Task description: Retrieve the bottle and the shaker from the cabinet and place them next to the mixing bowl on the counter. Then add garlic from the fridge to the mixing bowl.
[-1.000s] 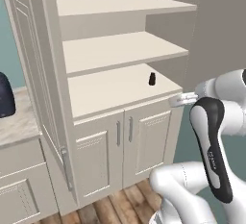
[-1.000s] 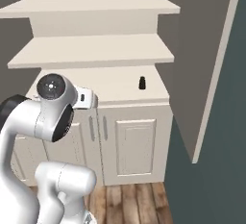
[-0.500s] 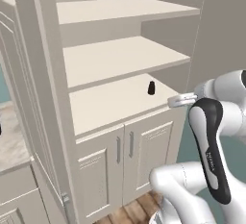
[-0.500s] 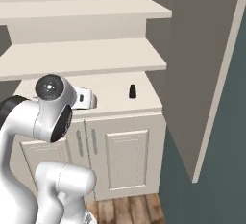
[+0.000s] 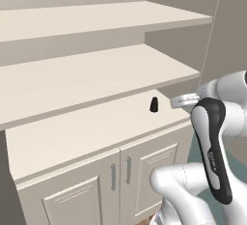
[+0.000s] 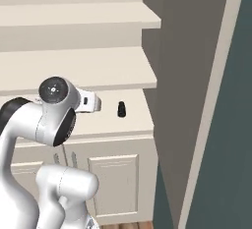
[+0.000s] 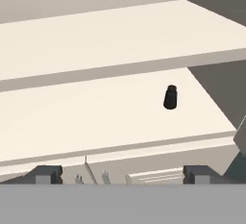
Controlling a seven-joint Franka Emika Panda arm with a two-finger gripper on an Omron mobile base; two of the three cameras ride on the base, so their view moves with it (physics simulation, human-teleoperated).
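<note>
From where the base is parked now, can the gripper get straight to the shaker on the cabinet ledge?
Probably yes. The shaker stands alone and upright on the cabinet ledge, nothing beside it, and the shelf above leaves headroom. The gripper is open and facing it, still short of the front edge.

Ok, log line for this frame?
stage: approaching cabinet | small black cylinder shaker: upright, lowest open shelf of cream-beige cabinet | claw: open, empty, short of shelf
</note>
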